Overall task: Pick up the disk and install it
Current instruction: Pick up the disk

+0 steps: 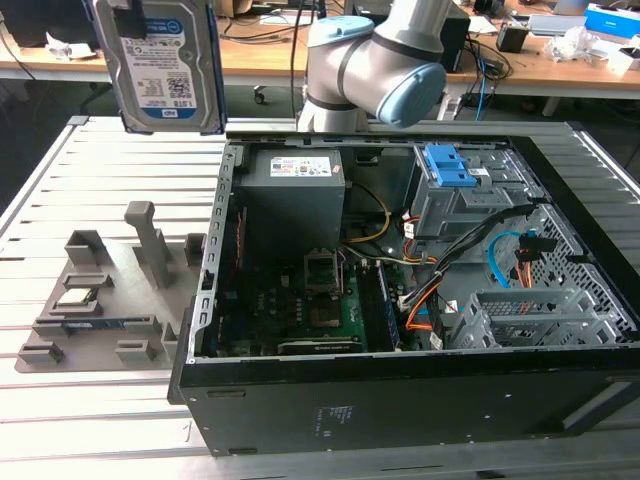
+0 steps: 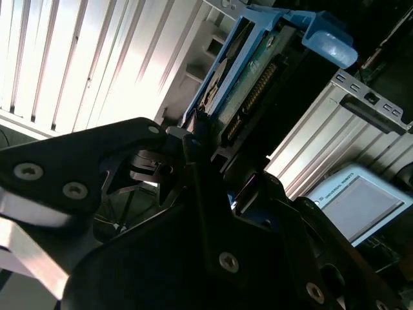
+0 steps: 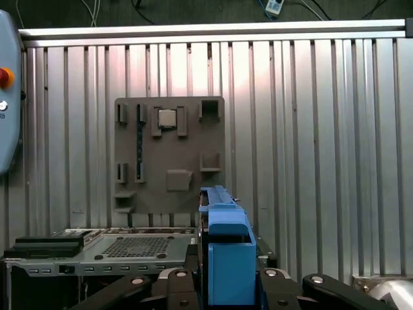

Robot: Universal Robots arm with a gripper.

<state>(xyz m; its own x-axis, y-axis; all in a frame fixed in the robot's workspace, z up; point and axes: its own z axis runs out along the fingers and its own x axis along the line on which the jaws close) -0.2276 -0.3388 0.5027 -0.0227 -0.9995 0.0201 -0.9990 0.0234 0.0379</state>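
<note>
Gripper (image 3: 227, 279) is clamped on the disk (image 1: 165, 65). In the first wrist view the black fingers (image 3: 276, 285) sit on either side of its blue rail, touching it. The second wrist view shows the same grip: disk (image 2: 258, 77) edge-on, circuit board and connector row facing the camera, blue rails along its sides.

Exterior view:
- Disk hangs in the air at 11 o'clock of the frame, upright, label side to the camera. It is well clear of the slotted aluminium table (image 1: 60, 180) and outside the PC case (image 1: 400, 400).
- Arm (image 1: 375, 70) elbow is at 12 o'clock, behind the case.
- Case lies open on its side, from frame centre out to 3 o'clock.

Inside the case:
- Power-supply box (image 1: 295, 195) at 11 o'clock of the interior.
- Motherboard (image 1: 320, 300) next to it, toward 6.
- Drive cage (image 1: 455, 180) with blue latches at 1 o'clock.
- A second, perforated cage (image 1: 530, 315) at 4 o'clock.
- Orange and blue cables (image 1: 505, 255) between the two cages.

Grey fixture plate (image 1: 110, 290) is at 9 o'clock of the case, just beside it on the table. A CPU chip (image 1: 78, 297) sits in one of its pockets. The first wrist view looks down on the same plate (image 3: 171, 155) and chip (image 3: 168, 117), with a pendant (image 3: 6, 97) carrying a red button at the frame edge.
</note>
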